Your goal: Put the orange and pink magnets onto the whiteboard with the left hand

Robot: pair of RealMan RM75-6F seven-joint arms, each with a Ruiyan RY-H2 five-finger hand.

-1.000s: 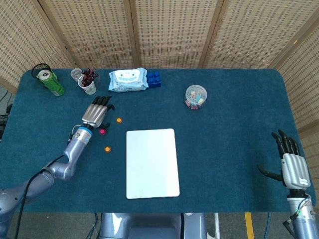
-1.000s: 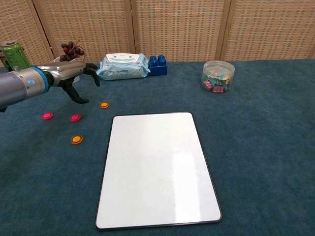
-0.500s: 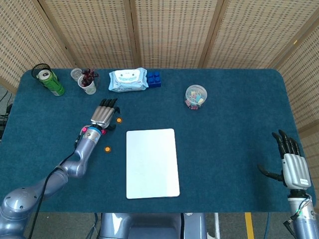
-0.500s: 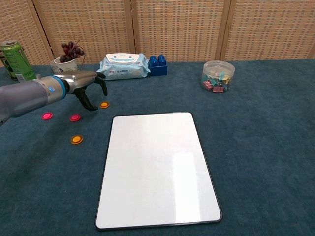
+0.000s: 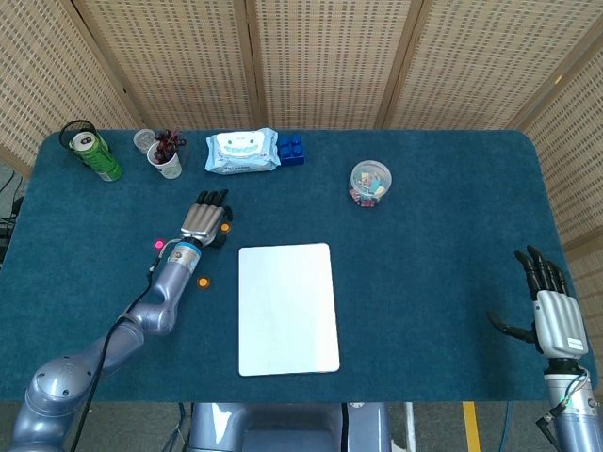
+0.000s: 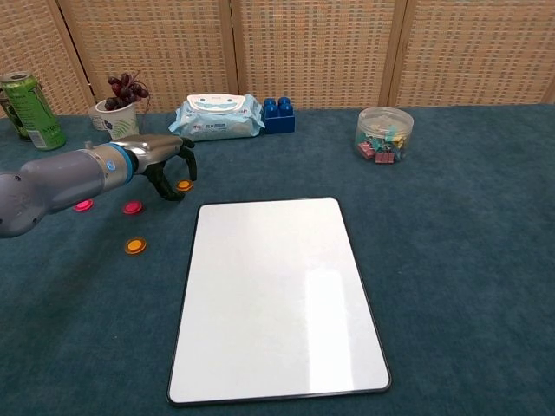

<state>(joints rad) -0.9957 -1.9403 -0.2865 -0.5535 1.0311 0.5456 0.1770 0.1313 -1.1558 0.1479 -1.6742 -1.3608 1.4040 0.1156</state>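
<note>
Overhead first, head view: left hand (image 5: 205,220) lies palm-down on the blue table (image 5: 433,282), fingers pointing toward the far edge, just left of the whiteboard's (image 5: 287,308) upper-left corner. An orange magnet (image 5: 225,227) shows at the hand's right edge, touching or nearly so; whether any finger holds it, I cannot tell. A second orange magnet (image 5: 203,282) sits beside the forearm, left of the whiteboard. One pink magnet (image 5: 159,245) lies further left. Whiteboard bare of magnets. Right hand (image 5: 551,311) rests at the near right of the table, fingers spread, holding nothing.

Chest view: left hand (image 6: 169,165) arches over the far orange magnet (image 6: 183,185), fingers curled down around it, tips at or near the cloth; actual grip not resolvable. Two pink magnets (image 6: 132,208) (image 6: 83,205) lie side by side, left of the hand. Near orange magnet (image 6: 134,247) sits below them, apart from the whiteboard (image 6: 273,295). Right hand out of this view.
</note>
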